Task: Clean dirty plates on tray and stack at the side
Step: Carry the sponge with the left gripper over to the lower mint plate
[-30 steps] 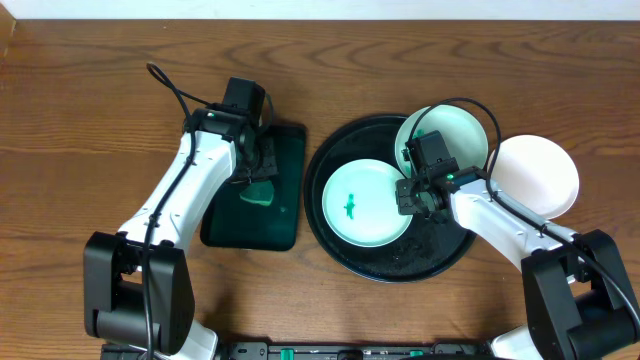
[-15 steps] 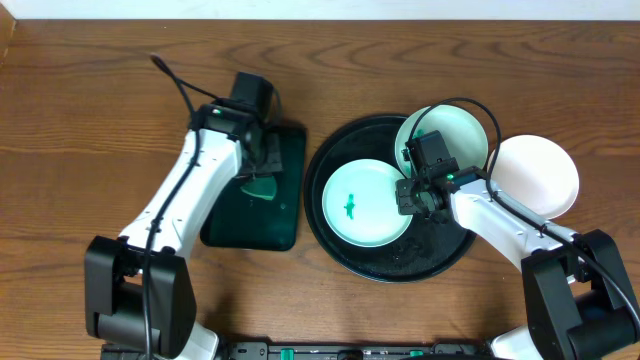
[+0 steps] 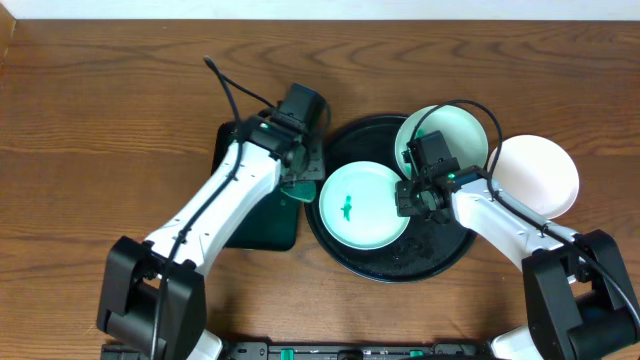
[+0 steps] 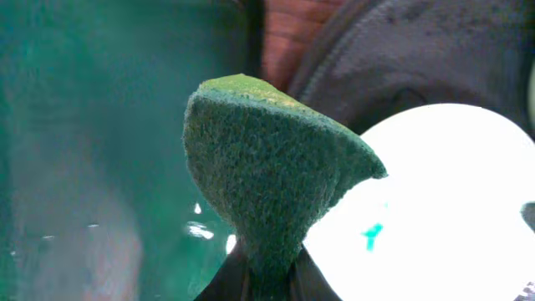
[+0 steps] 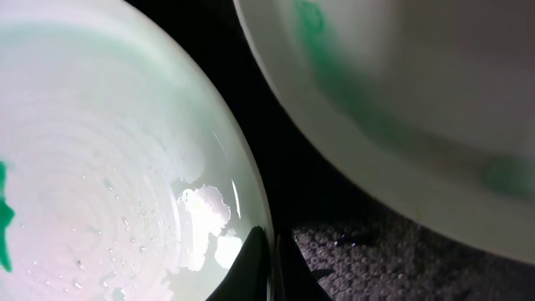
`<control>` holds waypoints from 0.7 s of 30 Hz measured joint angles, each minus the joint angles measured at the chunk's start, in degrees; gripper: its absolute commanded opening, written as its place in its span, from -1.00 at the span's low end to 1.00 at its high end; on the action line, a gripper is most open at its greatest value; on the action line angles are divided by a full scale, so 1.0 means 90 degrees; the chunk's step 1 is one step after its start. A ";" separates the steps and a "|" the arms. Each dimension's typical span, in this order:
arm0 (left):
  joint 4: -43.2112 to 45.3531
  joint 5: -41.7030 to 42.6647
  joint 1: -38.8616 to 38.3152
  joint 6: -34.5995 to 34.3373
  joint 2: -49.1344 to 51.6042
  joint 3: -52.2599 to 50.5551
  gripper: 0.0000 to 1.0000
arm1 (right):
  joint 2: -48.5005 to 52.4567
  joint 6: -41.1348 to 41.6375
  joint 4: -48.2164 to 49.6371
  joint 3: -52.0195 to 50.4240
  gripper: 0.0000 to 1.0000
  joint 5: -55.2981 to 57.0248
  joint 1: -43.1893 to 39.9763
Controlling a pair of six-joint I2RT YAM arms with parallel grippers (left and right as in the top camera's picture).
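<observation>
Since a second ago the left gripper [image 3: 300, 172] has swung from the green tray [image 3: 268, 225] to the black tray [image 3: 400, 263], pinching a sponge [image 4: 267, 176] (green, folded) beside the smeared plate [image 3: 365, 215] lying there. The right gripper [image 3: 406, 196] is clamped on that plate's rim; a second plate [image 3: 455, 135] leans behind, and a third plate [image 3: 545, 175] lies off the tray.

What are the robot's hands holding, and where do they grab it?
The left gripper pinches the green sponge by its bottom end. The right gripper pinches the smeared plate by its rim.
</observation>
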 measured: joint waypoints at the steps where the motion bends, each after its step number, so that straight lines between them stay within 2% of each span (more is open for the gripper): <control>1: 0.0032 0.0012 -0.0078 -0.0056 0.0000 0.0000 -0.86 | 0.0000 0.0063 -0.0022 0.0000 -0.98 -0.0034 -0.0002; 3: 0.0075 0.0019 -0.0243 -0.0112 0.0000 0.0000 -0.85 | 0.0000 0.0211 -0.0080 0.0007 -0.92 -0.0095 -0.0010; 9: 0.0231 0.0046 -0.0685 -0.0223 0.0000 0.0000 -0.85 | 0.0000 0.0374 -0.0323 0.0022 -0.35 -0.0437 -0.0051; 11: 0.0265 0.0046 -0.0748 -0.0274 0.0000 0.0000 -0.85 | 0.0000 0.0338 -0.0289 0.0022 -0.25 -0.0505 -0.0073; 14: 0.0359 0.0044 -0.0794 -0.0430 0.0000 0.0000 -0.86 | 0.0000 0.0245 -0.0228 0.0022 -0.34 -0.0554 -0.0112; 21: 0.0534 0.0041 -0.0959 -0.0673 0.0051 0.0000 -0.86 | 0.0000 0.0085 -0.0175 0.0022 -0.93 -0.0551 -0.0180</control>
